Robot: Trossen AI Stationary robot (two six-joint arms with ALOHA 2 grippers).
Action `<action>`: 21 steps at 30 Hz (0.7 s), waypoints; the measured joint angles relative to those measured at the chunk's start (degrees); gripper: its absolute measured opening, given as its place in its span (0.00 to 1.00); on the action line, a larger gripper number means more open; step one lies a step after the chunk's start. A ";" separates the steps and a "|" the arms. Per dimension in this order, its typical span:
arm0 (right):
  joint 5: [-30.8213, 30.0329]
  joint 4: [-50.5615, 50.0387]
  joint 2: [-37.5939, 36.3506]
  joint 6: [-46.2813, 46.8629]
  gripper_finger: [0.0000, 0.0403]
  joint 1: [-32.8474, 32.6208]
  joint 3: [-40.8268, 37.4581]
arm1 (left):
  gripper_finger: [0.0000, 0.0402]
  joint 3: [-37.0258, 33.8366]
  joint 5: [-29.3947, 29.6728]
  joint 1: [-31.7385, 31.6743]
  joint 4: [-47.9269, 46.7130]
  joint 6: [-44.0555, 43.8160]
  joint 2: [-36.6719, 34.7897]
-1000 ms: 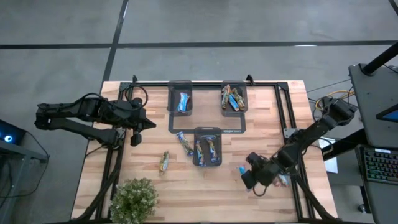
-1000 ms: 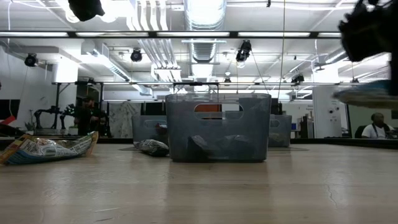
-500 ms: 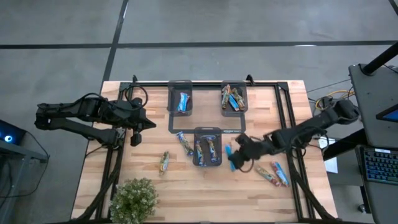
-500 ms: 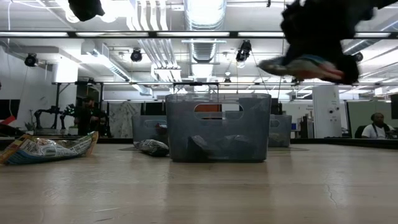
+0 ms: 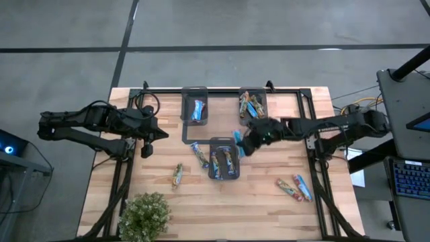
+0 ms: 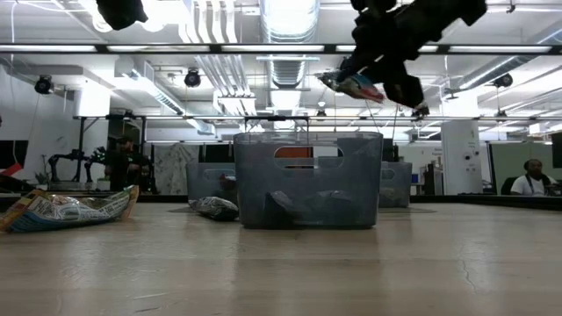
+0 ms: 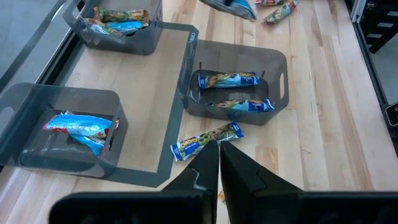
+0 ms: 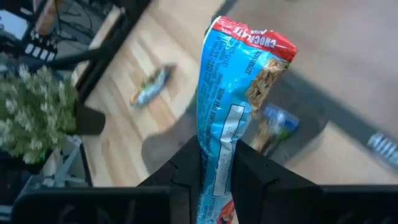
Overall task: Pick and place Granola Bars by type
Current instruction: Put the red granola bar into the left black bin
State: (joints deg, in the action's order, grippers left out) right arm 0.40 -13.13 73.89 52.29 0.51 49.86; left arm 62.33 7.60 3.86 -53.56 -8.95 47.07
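Note:
My right gripper (image 5: 246, 142) hangs over the table just right of the near-middle grey tray (image 5: 224, 168), shut on a light-blue granola bar (image 8: 230, 106) with a red end. The low view shows that bar (image 6: 353, 85) high above the tray (image 6: 307, 180). The near tray holds two bars and the far-left tray (image 5: 195, 107) two. The far-right tray (image 5: 253, 105) holds several. Loose bars lie flat on the wood (image 5: 199, 154), (image 5: 177, 175), (image 5: 287, 189), (image 5: 302, 187). My left gripper (image 5: 152, 136) waits shut above the table's left part, touching nothing. My right gripper pinches the light-blue bar between its two fingers around its middle. The rest of the wrapper sticks out on both sides of the fingers. The bar is lifted clear of the table and trays, lying roughly level and slightly tilted in the low view.
A black frame (image 5: 306, 114) runs around the table's edges. A potted plant (image 5: 144, 215) stands at the near-left corner. A dark mat outline (image 5: 185, 138) joins the trays. Bare wood lies between the near tray and the two bars at the near right.
My right gripper has carried the light-blue bar from the table's near-right part toward the left and far edges, rising as it went, and now hangs beside the near-middle tray. It stayed shut on the bar. Two bars remain lying at the near right.

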 joint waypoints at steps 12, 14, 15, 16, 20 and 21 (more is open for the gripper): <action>11.24 -0.25 9.73 -13.25 0.15 13.22 16.62 | 0.00 0.00 0.00 0.00 0.04 0.07 0.02; 12.79 -0.31 13.29 -14.26 0.15 15.06 20.76 | 0.00 0.00 0.00 0.00 0.04 0.11 0.00; 13.89 -0.25 15.09 -15.11 0.15 16.10 22.73 | 0.00 0.00 0.00 0.00 0.03 0.09 0.00; 15.05 -0.40 17.01 -16.03 0.15 17.01 24.71 | 0.00 0.00 0.00 0.00 0.03 0.09 0.00; 19.55 -0.42 24.62 -17.77 0.15 20.62 32.21 | 0.00 0.00 0.00 0.00 0.04 0.05 0.01; 20.29 -0.42 26.54 -18.18 0.15 21.39 33.93 | 0.00 0.00 0.02 0.00 0.02 0.05 0.00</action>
State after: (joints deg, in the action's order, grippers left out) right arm 20.69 -13.55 100.43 34.10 21.90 83.79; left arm 62.33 7.62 3.86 -53.54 -8.91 47.07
